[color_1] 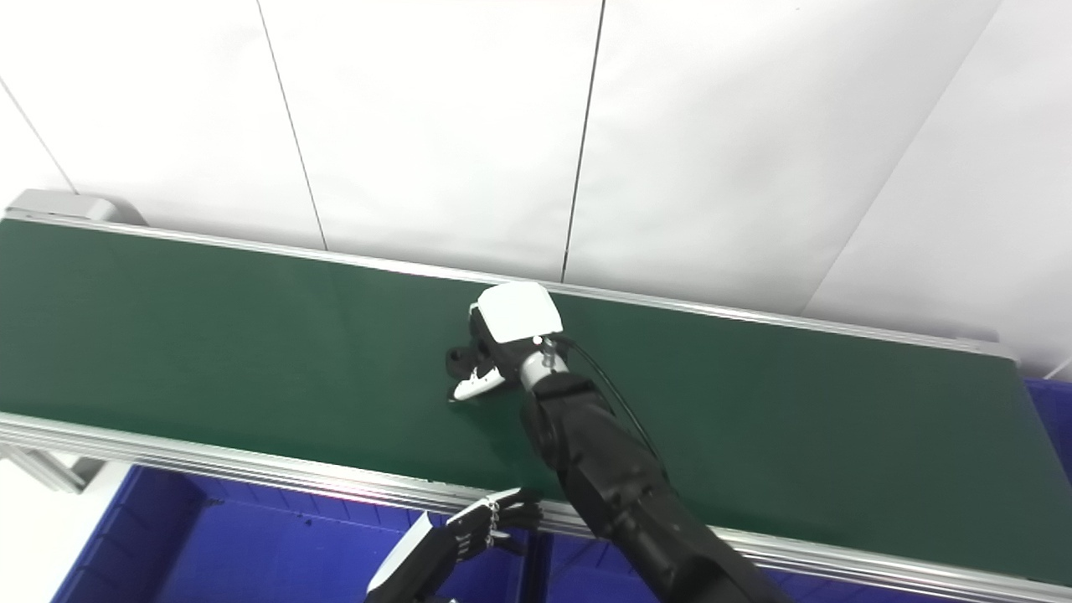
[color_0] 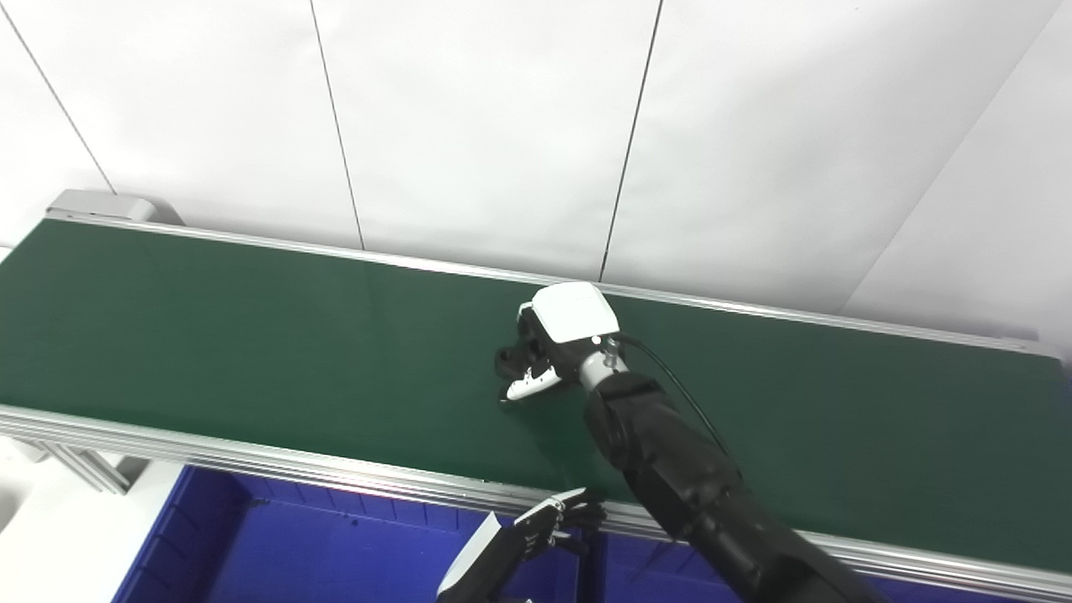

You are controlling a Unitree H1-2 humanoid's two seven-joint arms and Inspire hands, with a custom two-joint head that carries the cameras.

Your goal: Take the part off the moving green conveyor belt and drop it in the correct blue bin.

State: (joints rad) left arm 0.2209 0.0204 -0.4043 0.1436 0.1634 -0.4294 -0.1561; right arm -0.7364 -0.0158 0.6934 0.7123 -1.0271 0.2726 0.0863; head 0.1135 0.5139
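While the right arm reaches far out over the green conveyor belt (color_0: pixel 251 335), the right hand (color_0: pixel 548 347) sits palm-down on the belt's middle, its white back plate tilted up toward the far rail and its dark fingers (color_0: pixel 512 358) curled downward to the left. Under those fingers a small dark shape shows against the belt, but it is too small and too hidden to tell whether it is the part or only the fingers themselves, so its long axis and heading cannot be read. Whether the hand has closed on anything cannot be told; the fingers look bent rather than spread, and the white-tipped thumb (color_0: pixel 529 387) points left and slightly toward the near rail, touching or almost touching the belt. The forearm runs from the lower right corner up and leftward, with a black cable looping off the wrist.

Nearer than that hand, below the belt's near aluminium rail, the left hand (color_0: pixel 548 519) hovers over the blue bin (color_0: pixel 251 544), fingers loosely curled and apart, holding nothing visible.
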